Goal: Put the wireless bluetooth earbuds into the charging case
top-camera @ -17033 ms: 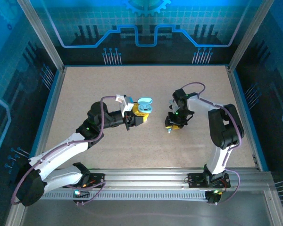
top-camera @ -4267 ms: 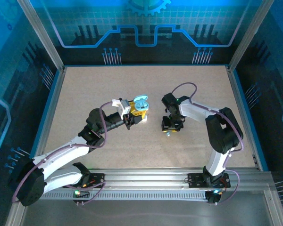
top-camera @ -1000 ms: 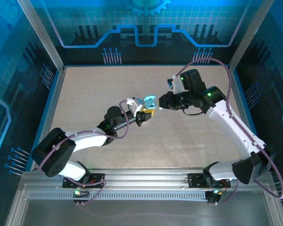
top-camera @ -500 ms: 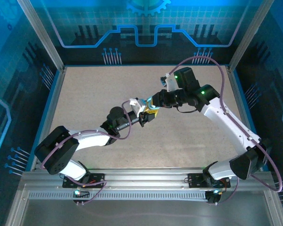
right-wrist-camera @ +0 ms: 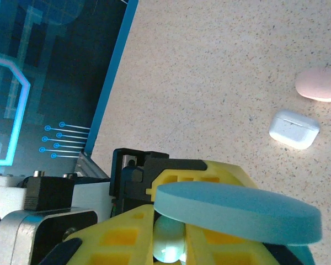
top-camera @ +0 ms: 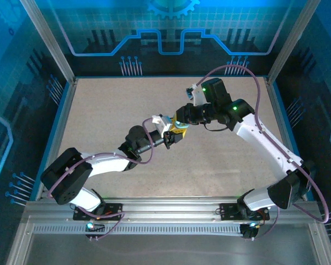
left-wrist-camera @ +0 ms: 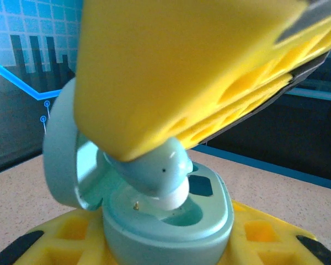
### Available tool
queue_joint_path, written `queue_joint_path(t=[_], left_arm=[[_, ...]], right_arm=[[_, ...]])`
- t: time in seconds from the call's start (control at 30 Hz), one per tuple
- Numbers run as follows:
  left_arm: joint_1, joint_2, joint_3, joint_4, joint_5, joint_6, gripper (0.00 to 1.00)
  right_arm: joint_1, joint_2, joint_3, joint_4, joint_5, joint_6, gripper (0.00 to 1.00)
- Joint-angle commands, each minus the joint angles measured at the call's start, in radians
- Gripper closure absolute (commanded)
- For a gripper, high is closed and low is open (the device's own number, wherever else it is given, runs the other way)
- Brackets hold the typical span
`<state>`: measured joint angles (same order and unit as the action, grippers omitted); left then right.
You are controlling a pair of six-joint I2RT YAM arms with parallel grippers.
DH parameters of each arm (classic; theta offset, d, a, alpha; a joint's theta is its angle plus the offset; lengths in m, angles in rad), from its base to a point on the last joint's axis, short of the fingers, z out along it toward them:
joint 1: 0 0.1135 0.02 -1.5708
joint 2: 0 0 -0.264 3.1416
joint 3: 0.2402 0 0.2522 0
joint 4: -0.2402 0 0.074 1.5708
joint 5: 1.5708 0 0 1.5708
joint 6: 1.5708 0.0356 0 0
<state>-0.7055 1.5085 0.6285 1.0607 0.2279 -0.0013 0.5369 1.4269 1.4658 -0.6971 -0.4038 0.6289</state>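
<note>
Your left gripper (top-camera: 172, 134) clamps the open blue charging case (left-wrist-camera: 166, 232); your right gripper (top-camera: 182, 120) pinches a pale blue earbud (left-wrist-camera: 154, 174), its tip just above the case's well.

Arms (top-camera: 263, 139) white w/ blk joints, purple cables (top-camera: 234, 65), yellow ribbed pincer fingers (left-wrist-camera: 171, 72).

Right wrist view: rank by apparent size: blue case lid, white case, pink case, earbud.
1. blue case lid, clearly largest, nearest camera.
2. white case, pink case, earbud: about alike; pink cropped at frame edge, earbud half hidden between fingers; no ranking.
</note>
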Motion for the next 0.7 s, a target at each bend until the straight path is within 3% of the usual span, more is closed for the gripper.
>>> queue_joint_path(t=[0.0,0.67], left_arm=[[-0.010,0.006,0.032,0.073,-0.015,-0.021,0.64],[-0.012,0.010,0.035,0.117,-0.063,-0.029,0.63]], right_arm=[[0.013,0.000,-0.011,0.011,0.034,-0.001,0.81],[0.026,-0.004,-0.027,-0.018,-0.004,-0.012,0.78]])
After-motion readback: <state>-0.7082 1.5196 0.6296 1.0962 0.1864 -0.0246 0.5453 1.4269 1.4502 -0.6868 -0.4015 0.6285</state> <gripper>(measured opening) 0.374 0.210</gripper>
